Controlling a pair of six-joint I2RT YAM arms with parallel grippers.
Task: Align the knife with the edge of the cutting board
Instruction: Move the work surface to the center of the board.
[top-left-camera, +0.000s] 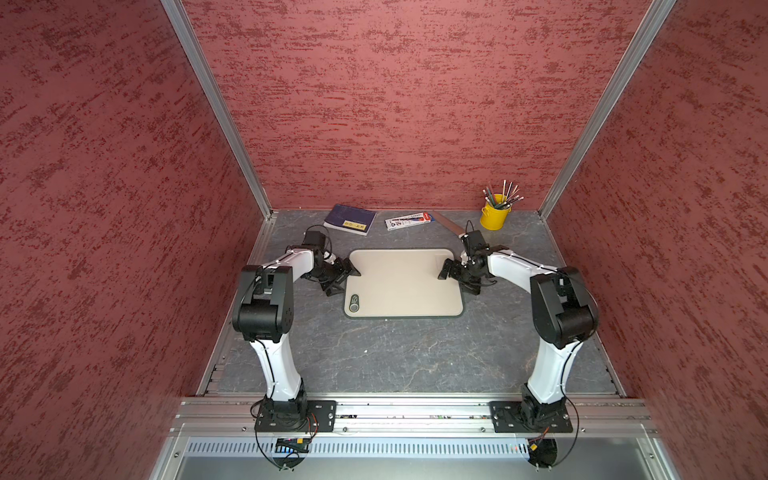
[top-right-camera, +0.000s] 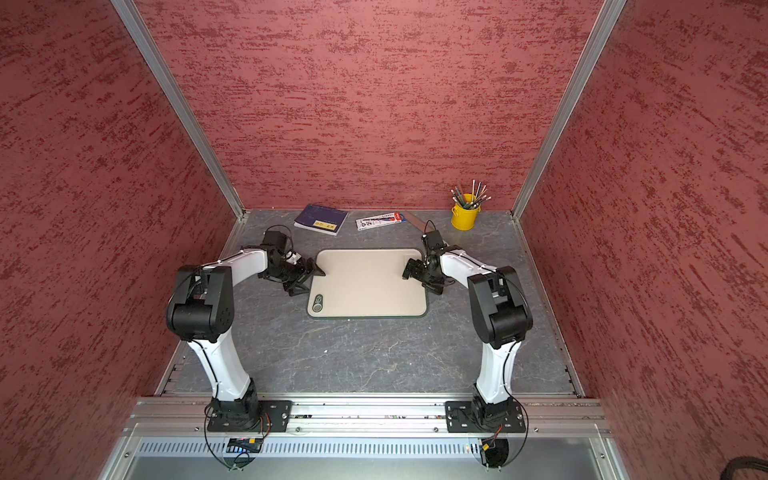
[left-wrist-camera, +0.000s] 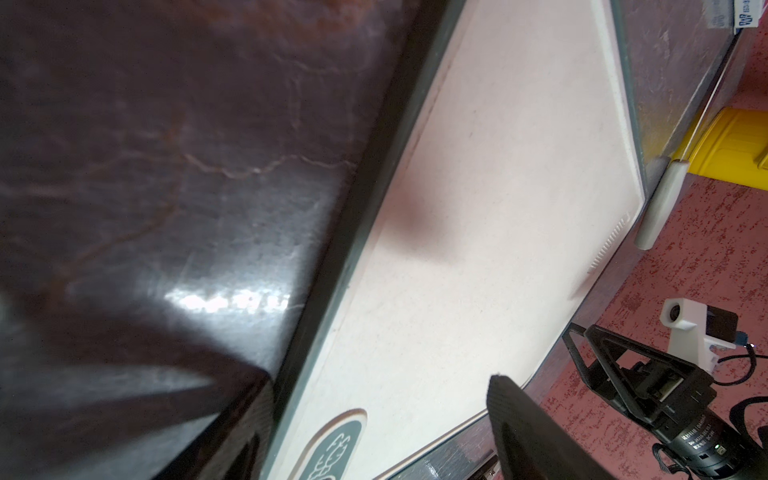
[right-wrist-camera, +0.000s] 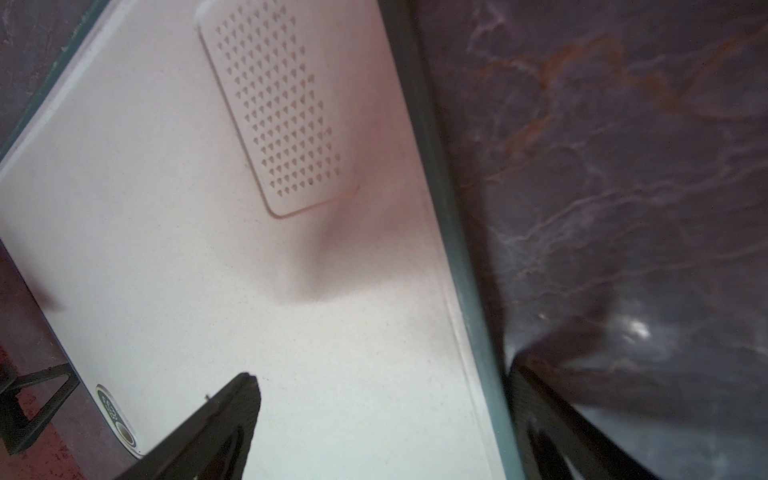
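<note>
The left gripper (left-wrist-camera: 380, 380) sits low at the board's (top-left-camera: 403, 286) left short side with its fingers apart, one over the table (top-left-camera: 374, 353) and one over the board, the dark rim running between them. It clamps nothing that I can see. The right gripper (right-wrist-camera: 382, 370) mirrors it on the opposite short side, jaws wide and empty, also straddling the rim.

The knife (top-left-camera: 446, 223) is not on the board. It lies flat on the table past the board's far right corner, just behind the right wrist. It lies slanted, the blade pointing toward the packet (top-left-camera: 409, 221), with the yellow cup (top-left-camera: 494, 218) on its other side. Its pale handle (left-wrist-camera: 660, 199) ends just beside that corner and is parallel to neither edge there.

My guess is that the arms are tending the board itself and the knife step has not begun. Next the right arm would need to rise clear of the rim and reach back to the handle. It would pinch the handle across its slim width and turn the knife until it runs along the edge. The handle lies flat on the table, so the pinch must come in low
</note>
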